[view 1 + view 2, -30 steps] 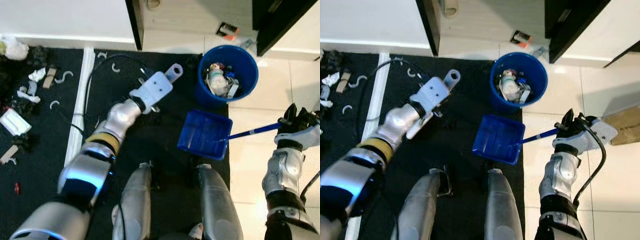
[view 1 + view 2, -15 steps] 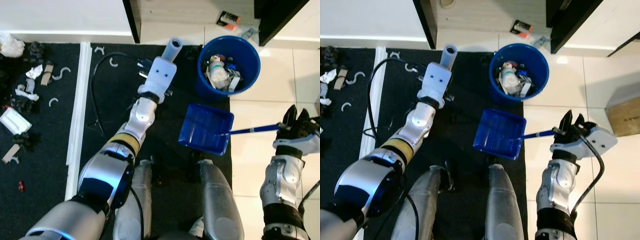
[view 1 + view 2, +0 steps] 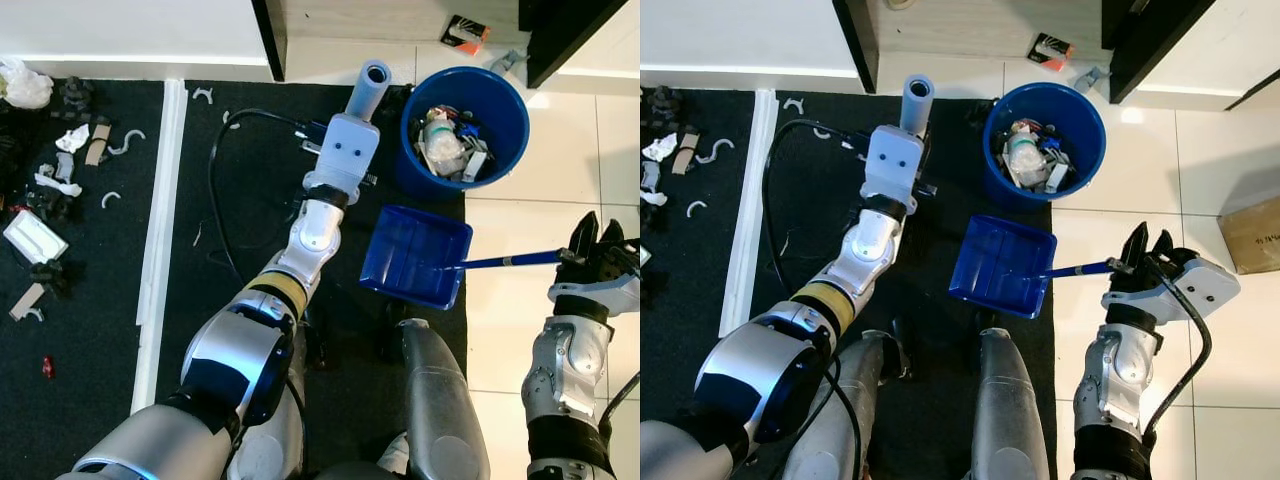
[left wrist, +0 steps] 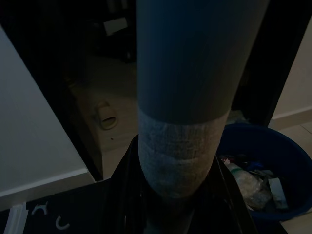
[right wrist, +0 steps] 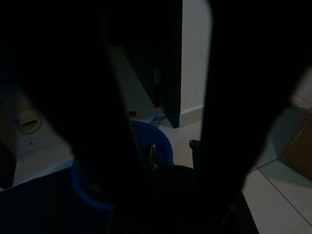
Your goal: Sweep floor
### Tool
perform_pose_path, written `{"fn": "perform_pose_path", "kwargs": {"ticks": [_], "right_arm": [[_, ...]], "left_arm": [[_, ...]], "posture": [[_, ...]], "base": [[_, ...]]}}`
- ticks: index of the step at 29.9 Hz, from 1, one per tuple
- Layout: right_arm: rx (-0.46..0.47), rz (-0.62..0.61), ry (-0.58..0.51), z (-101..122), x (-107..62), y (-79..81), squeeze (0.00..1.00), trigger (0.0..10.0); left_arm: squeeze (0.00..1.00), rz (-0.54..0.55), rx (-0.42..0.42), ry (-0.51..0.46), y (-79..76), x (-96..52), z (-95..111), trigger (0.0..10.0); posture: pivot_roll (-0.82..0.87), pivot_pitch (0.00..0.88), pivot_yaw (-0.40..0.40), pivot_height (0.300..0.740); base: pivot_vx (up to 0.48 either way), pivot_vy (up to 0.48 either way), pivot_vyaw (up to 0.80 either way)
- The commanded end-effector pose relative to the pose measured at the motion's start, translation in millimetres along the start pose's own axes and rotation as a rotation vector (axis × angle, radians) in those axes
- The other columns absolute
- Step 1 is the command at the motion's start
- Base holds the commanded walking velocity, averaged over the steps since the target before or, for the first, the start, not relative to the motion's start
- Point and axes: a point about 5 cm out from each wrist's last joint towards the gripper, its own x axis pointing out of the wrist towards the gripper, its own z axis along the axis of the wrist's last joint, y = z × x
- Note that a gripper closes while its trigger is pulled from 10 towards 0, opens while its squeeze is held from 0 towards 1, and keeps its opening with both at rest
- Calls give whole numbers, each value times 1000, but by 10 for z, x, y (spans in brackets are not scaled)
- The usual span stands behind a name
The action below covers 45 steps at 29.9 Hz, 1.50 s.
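While my left arm reaches up the middle of the frame, I see my left hand (image 4: 178, 195) closed around a grey tube handle (image 3: 367, 88), which stands up toward the camera just left of the blue bucket (image 3: 510, 150). In the left wrist view the handle (image 4: 190, 97) runs straight out between the fingers, with a paler wrapped band near the grip.

At the right edge of the frame my right hand (image 3: 596, 250) holds the thin blue handle (image 3: 510, 261) of the blue dustpan (image 3: 415, 255), its two black fingers pointing up on either side of the stick. The dustpan lies on the black mat (image 3: 90, 330) just below the bucket, at the mat's right border beside the white tile floor (image 3: 600, 150). The right wrist view is very dark; I can make out the bucket (image 5: 161, 139) past the fingers.

The bucket holds crumpled trash (image 3: 445, 150) and sits in the upper right, partly on the mat. Scattered litter (image 3: 60, 175), white scraps and small curved pieces, lies on the mat in the upper left. A white strip (image 3: 160, 210) runs down the mat left of my arm, and a black cable (image 3: 225, 200) loops beside it. A small orange and black object (image 3: 466, 33) lies on the floor above the bucket.
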Motion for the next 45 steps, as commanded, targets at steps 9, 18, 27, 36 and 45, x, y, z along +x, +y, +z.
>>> {"fn": "perform_pose_path", "kwargs": {"ticks": [9,18,27,36,45], "right_arm": [[31,-54,201,-321,-234,-45,0,0],[45,-175,237,-369,-262,-262,0,0],[53,-189,248,-399,-216,-287,0,0],[81,-178,270,-483,-133,-199,0,157],[130,-177,332,-606,-91,-148,0,2235]], "left_arm": [[0,-99,-266,22,-497,-97,58,10000],[0,-452,-664,-14,-1063,-27,423,10000],[0,-680,-764,-239,-774,230,849,10000],[0,-985,-481,-152,119,130,650,10000],[0,-989,-377,-3,599,-132,485,10000]], "posture": [[-48,528,79,740],[-34,512,81,740],[-7,480,81,740],[33,417,72,740],[82,280,37,740]], "base": [[0,0,0],[0,0,0],[0,0,0],[0,0,0],[0,0,0]]}}
